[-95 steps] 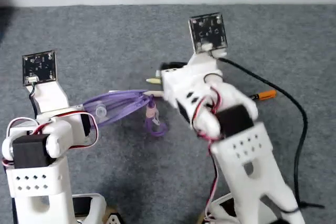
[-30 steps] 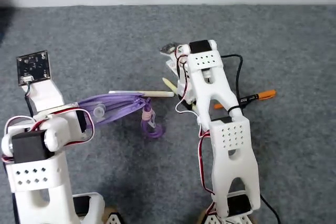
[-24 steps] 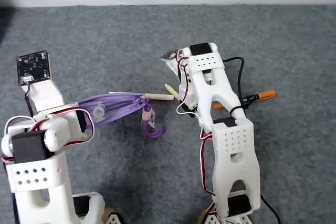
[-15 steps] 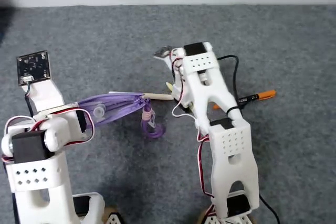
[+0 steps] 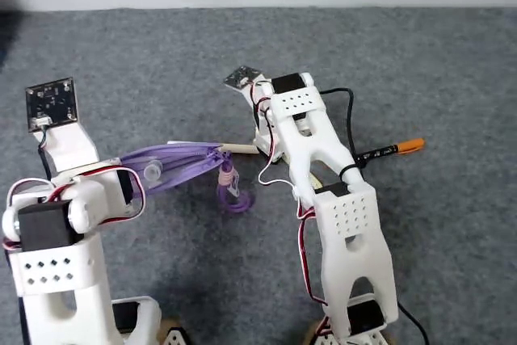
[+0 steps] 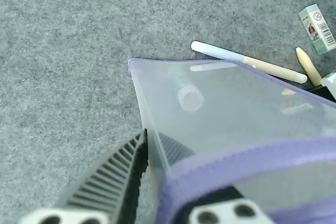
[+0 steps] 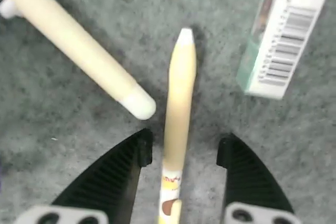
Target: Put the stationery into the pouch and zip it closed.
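Right wrist view: right gripper (image 7: 184, 144) spread wide, straddling slim cream pointed pen (image 7: 179, 98) on grey carpet (image 7: 58, 124); seemingly no contact. Opposite, left gripper (image 6: 163, 177) clenched on translucent purple-trimmed pouch (image 6: 236, 124). Risk: off-centre closing rolls pen against thicker cream marker (image 7: 73, 43), fumbling grasp.

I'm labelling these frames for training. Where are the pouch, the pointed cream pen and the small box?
pouch (image 6: 236, 108), left wrist view, on its clear side wall.
pointed cream pen (image 7: 179, 93), right wrist view, on its barrel.
small box (image 7: 291, 24), right wrist view, on its barcoded face.
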Robot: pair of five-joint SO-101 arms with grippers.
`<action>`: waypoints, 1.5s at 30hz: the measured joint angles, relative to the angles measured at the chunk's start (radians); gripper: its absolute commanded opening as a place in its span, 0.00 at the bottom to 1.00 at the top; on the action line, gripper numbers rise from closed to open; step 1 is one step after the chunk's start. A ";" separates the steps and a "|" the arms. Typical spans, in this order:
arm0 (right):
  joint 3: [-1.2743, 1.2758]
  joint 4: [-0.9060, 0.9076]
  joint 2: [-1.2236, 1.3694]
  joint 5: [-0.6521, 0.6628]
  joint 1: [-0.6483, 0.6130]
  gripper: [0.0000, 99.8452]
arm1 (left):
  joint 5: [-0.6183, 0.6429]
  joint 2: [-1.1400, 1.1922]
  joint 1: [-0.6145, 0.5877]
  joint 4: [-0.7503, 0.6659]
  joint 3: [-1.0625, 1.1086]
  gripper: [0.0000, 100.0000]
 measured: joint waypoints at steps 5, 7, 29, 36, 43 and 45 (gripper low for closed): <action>-0.014 -0.008 0.002 0.000 0.006 0.01 | 0.000 0.000 0.000 0.000 0.000 0.01; -0.014 0.008 0.002 0.000 0.006 0.01 | 0.000 0.000 0.000 0.000 0.000 0.01; 0.114 0.269 -0.606 -0.247 -0.028 0.01 | 0.000 0.000 0.000 0.000 0.000 0.01; 0.453 0.269 -0.950 -0.374 -0.124 0.01 | 0.000 0.000 0.000 0.000 0.000 0.01; 0.525 0.230 -1.162 -0.539 -0.213 0.01 | 0.000 0.000 0.000 0.000 0.000 0.01; 0.526 0.192 -1.200 -0.575 -0.233 0.01 | 0.000 0.000 0.000 0.000 0.000 0.01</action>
